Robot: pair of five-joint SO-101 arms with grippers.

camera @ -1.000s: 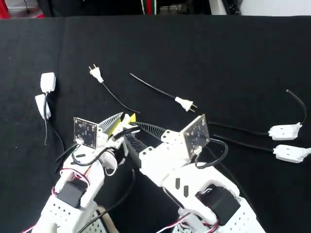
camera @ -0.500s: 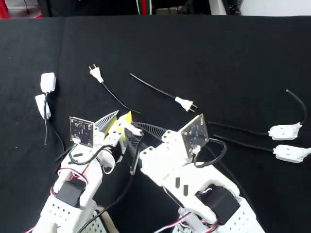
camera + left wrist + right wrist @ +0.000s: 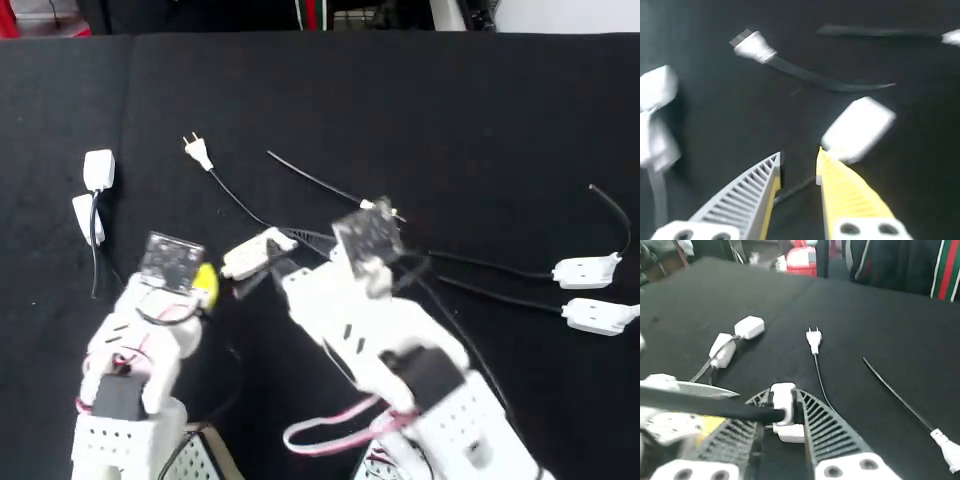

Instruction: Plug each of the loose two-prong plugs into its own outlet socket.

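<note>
My right gripper is shut on a white outlet socket with a black cable, held well above the mat at table centre. My left gripper stands open with nothing between its fingers, close beside that socket. One loose two-prong plug lies at the far left, seen also from the wrists as a plug and a plug. A second plug lies at centre, partly hidden behind the right arm. Two white sockets lie at the left edge.
Two more white sockets with black cables lie at the right edge of the black mat. Black cables trail across the centre. The far half of the mat holds the plugs and their cords.
The left arm has drawn back toward the near left. The right arm has moved a little forward, keeping the socket in its fingers.
</note>
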